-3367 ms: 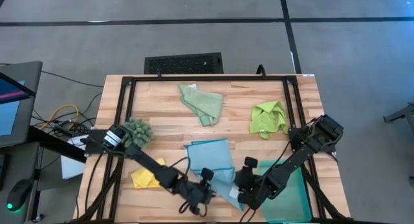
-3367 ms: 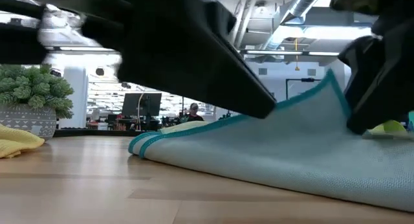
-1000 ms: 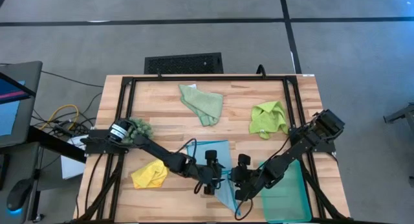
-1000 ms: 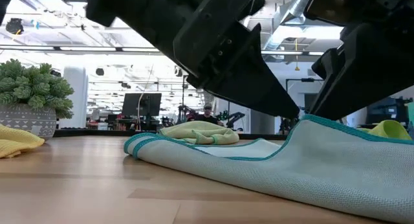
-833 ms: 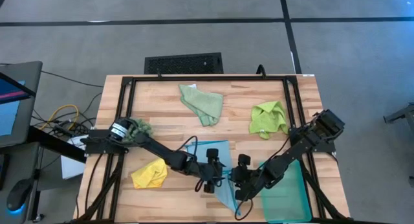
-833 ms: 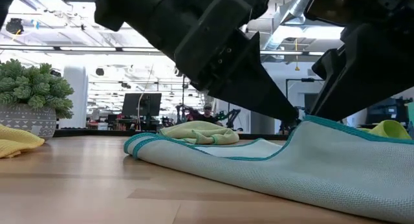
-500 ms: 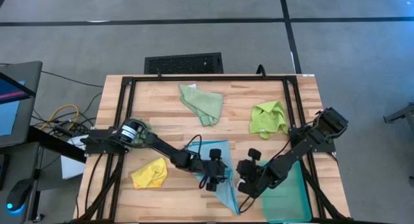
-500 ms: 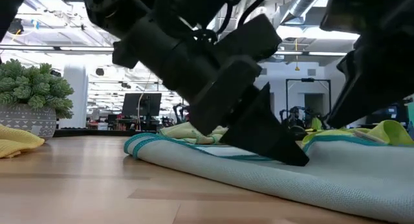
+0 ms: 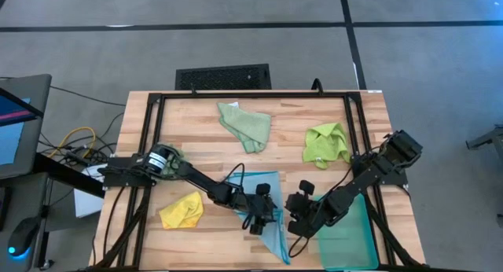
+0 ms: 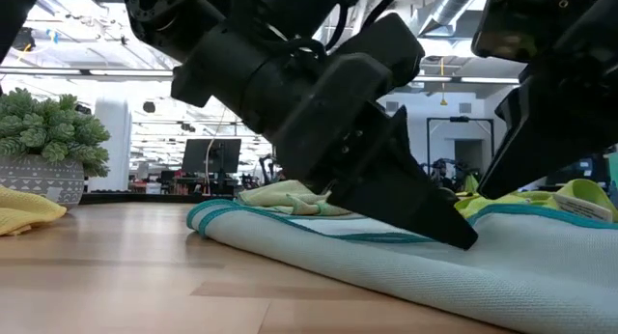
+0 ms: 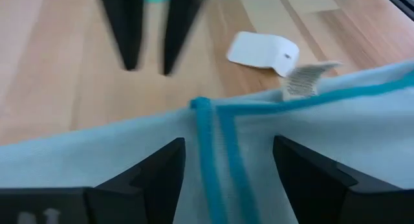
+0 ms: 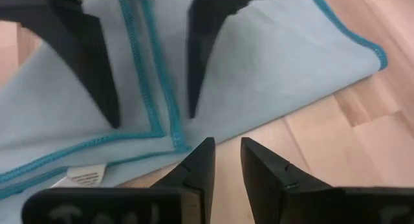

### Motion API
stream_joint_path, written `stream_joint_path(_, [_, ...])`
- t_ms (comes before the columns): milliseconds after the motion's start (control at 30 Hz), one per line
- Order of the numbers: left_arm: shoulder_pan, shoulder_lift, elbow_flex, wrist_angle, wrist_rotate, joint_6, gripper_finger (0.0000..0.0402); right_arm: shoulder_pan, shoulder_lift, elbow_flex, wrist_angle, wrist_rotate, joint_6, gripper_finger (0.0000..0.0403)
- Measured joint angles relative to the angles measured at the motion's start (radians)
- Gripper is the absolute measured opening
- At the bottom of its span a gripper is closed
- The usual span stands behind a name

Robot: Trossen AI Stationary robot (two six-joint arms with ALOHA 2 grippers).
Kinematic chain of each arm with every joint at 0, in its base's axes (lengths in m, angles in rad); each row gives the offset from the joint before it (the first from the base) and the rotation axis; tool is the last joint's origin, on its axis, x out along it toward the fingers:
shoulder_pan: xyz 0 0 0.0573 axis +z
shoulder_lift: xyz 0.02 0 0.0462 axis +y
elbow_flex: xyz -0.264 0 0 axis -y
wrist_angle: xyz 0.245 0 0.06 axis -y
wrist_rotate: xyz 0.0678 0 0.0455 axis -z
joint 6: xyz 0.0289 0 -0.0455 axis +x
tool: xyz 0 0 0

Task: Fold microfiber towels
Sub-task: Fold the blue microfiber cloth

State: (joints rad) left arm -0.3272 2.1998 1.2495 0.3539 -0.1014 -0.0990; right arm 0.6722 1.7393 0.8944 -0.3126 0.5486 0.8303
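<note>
Fold laid: blue towel (image 9: 266,195) dropped flat, doubled | left gripper (image 9: 262,219) now wide above edge, empty | right gripper (image 9: 296,218) narrow, empty, beside | next: second fold.

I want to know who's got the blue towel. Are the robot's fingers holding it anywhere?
No. The left gripper is open over the light blue towel, and the right gripper holds nothing beside it.

light blue towel (image 9: 267,213) – teal edging, yellow towel (image 9: 181,211)
</note>
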Motion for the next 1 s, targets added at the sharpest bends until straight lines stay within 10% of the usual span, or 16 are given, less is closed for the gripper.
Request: stream_joint_path(1000, [0.017, -0.001, 0.041, 0.005, 0.050, 0.018, 0.0228, 0.029, -0.026, -0.001, 0.151, -0.122, -0.160, 0.0097])
